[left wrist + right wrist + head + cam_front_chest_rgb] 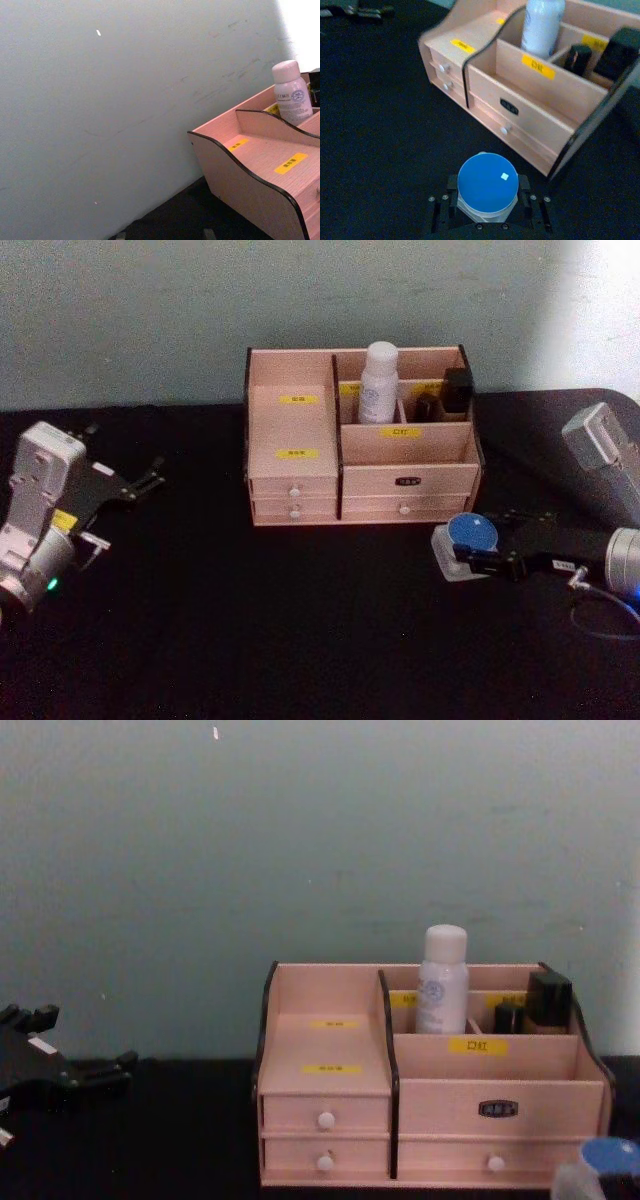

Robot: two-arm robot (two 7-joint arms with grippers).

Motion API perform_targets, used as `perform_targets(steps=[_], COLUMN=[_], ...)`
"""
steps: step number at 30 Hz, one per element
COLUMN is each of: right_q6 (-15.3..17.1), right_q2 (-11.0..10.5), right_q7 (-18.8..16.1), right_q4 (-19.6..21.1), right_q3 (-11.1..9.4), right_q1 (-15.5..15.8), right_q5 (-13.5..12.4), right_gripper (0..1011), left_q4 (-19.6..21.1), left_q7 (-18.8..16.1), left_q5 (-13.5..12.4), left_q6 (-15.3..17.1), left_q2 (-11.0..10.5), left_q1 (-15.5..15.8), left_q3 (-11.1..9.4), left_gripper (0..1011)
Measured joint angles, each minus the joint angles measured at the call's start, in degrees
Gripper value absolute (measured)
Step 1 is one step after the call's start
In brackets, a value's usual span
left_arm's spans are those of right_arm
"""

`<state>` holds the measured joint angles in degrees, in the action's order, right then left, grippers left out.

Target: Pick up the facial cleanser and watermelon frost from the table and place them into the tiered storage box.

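Note:
The tiered storage box [300,455] stands at the table's middle, against the wall. A white bottle, the facial cleanser [379,382], stands upright in its rear compartment, and it also shows from the chest as the white bottle [441,978]. The watermelon frost [487,183], a small clear jar with a round blue lid, sits in front of the box's right corner. My right gripper [487,192] is shut on it, one finger on each side. From the head, the jar [472,533] shows low over the black table. My left gripper [140,480] is parked open at the far left.
A black block [457,390] and a small dark bottle [426,406] fill the box's rear right compartments. The wide front compartment [520,85] holds nothing. A pale wall rises right behind the box. Black tablecloth [250,620] spreads in front and to the left.

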<state>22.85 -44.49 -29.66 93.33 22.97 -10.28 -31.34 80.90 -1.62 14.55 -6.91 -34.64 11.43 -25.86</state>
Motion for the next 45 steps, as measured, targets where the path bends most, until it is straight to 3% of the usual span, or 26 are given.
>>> perform_targets(steps=[7,14,32,45], right_q6=[-0.82,-1.89,-4.73,-6.02], right_q2=[0.15,1.96,9.38,15.25], right_q7=[-2.24,-4.36,-7.89,-8.37], right_q4=[0.12,-0.94,-7.94,-15.60], right_q3=[1.31,4.28,11.61,14.83], right_q1=[-2.98,-7.67,-19.20,-25.56], right_q5=[-0.61,0.24,2.56,4.40], right_gripper=[705,705,705,705], left_q4=[0.00,0.00,0.00,0.00], left_q7=[0.00,0.00,0.00,0.00], left_q5=[0.00,0.00,0.00,0.00], left_q6=[0.00,0.00,0.00,0.00], left_q2=[0.00,0.00,0.00,0.00], left_q1=[0.00,0.00,0.00,0.00], left_q3=[0.00,0.00,0.00,0.00], left_gripper=[1001,1001,1001,1001])
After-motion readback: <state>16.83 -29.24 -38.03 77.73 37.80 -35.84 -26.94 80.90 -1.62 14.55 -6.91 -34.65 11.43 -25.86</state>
